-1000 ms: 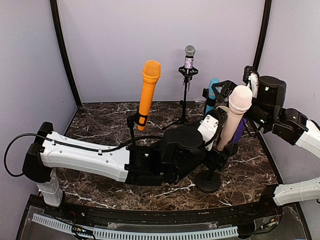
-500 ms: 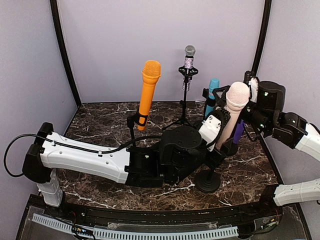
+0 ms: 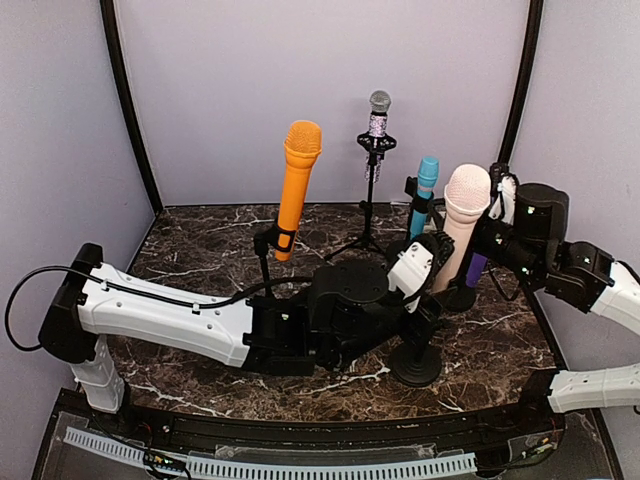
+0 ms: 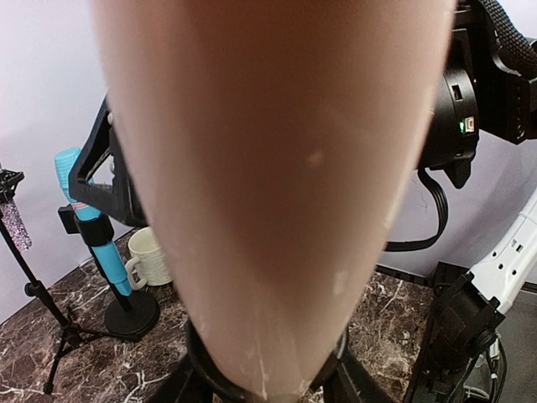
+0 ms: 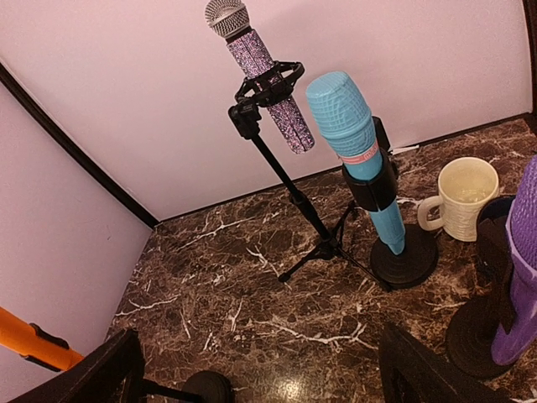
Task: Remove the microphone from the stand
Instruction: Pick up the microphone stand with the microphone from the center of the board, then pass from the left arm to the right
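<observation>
step: lift-out | pale pink tapered microphone (image 3: 466, 215) gripped low by left hand (image 3: 440, 290), above black round-based stand (image 3: 415, 365); right hand (image 5: 264, 369) spread wide, empty | next: straight upward pull judged needed

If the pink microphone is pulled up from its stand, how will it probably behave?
The pink microphone looks rigid, and its smooth tapered body may slip in a grip. Its stand has a small round base under a tall load, so it might tip.

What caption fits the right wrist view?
Glitter mic on tripod, teal mic on round base, mug beside it, marble table.
</observation>
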Robot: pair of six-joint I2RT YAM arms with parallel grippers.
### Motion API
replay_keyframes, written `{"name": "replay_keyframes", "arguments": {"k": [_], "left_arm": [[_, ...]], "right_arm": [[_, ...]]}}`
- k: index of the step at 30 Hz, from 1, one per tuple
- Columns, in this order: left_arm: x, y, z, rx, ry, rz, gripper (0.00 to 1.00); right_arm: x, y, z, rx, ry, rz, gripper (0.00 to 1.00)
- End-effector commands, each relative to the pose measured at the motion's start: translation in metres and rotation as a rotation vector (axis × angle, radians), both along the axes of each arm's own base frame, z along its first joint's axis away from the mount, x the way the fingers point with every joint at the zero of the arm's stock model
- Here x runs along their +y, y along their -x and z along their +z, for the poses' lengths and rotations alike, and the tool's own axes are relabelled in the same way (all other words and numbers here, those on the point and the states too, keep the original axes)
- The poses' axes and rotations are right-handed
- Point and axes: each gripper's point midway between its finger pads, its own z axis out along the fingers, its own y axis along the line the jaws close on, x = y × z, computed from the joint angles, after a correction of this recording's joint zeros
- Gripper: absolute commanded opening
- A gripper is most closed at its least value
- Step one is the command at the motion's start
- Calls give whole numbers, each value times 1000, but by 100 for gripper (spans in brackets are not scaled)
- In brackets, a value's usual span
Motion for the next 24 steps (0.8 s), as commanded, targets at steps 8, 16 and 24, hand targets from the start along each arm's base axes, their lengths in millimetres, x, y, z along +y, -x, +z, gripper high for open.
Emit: {"name": "replay_keyframes", "arguments": {"k": [8, 16, 24], "left_arm": [[16, -2, 39, 23, 78, -77, 28], [36, -4, 55, -46, 67, -194, 13], [79, -14, 63, -88, 85, -294, 7]], "right_arm": [[-2, 1, -2, -4, -17, -1, 99], [0, 1, -2, -16, -15, 12, 98], [12, 9, -13, -17, -25, 100, 99]]}}
